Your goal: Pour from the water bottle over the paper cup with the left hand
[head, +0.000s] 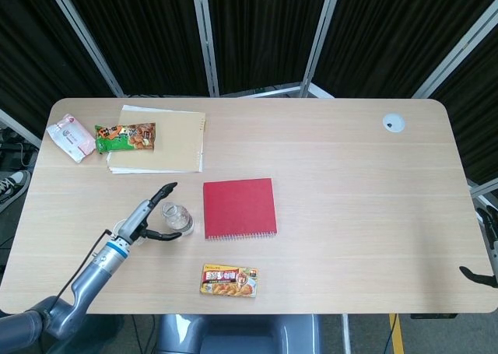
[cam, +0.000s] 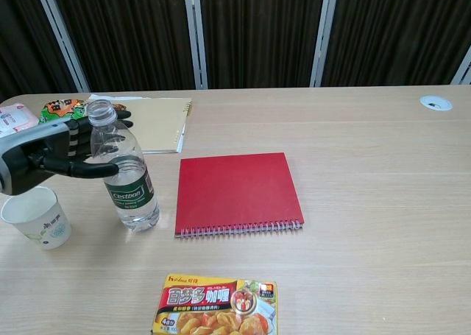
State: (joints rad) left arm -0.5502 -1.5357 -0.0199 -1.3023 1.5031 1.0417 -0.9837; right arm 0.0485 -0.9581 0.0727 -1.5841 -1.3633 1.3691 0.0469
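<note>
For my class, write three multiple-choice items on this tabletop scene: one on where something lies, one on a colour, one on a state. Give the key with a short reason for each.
1. Where does the paper cup stand relative to the water bottle in the chest view?
A. To its left
B. To its right
C. On top of it

2. What colour is the notebook cover?
A. Blue
B. Red
C. Green

3. How is the left hand in relation to the bottle?
A. Fingers spread, not wrapped around the bottle
B. Lifting it off the table
C. Tipping it over the cup

Key:
1 A: the cup shows left of the bottle, both standing on the table.
2 B: the spiral-bound cover is plainly red.
3 A: the bottle stands upright on the table, the fingers spread beside its upper part.
</note>
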